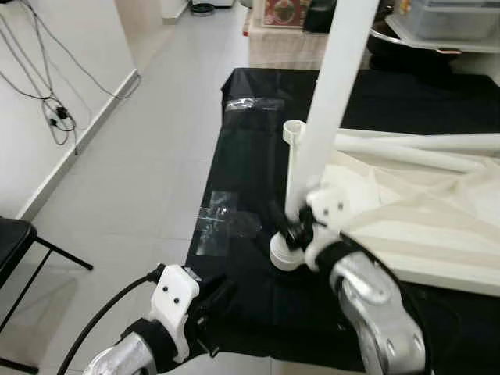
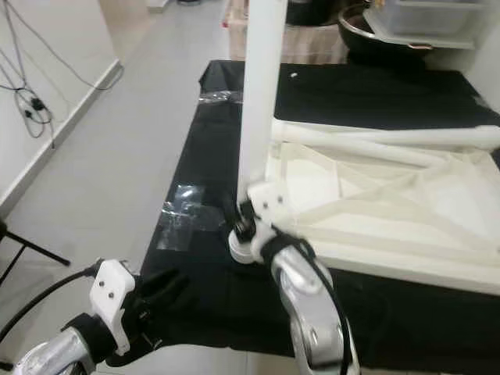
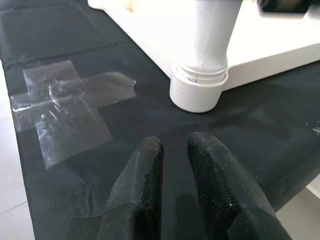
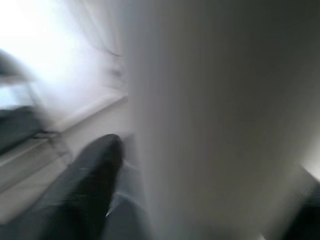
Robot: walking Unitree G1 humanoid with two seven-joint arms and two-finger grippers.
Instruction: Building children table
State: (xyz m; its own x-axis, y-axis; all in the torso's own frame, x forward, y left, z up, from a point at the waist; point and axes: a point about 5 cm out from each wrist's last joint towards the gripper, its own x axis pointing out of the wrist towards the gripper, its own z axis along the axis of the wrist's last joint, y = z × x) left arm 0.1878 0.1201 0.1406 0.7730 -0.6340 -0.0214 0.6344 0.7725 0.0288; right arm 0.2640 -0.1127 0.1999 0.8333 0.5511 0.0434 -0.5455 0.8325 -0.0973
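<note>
Left gripper [image 1: 205, 312] hovers low over the black mat's [image 1: 250, 148] near edge, fingers [image 3: 145, 175] nearly together, empty, beside clear tape [image 3: 60, 110]. The white table leg [image 1: 328, 101] stands almost upright just right of it, its lower end in the ringed corner socket of the overturned tabletop [image 2: 406, 203]. Right gripper [image 1: 301, 230], nearer, clamps the leg's lower end.
</note>
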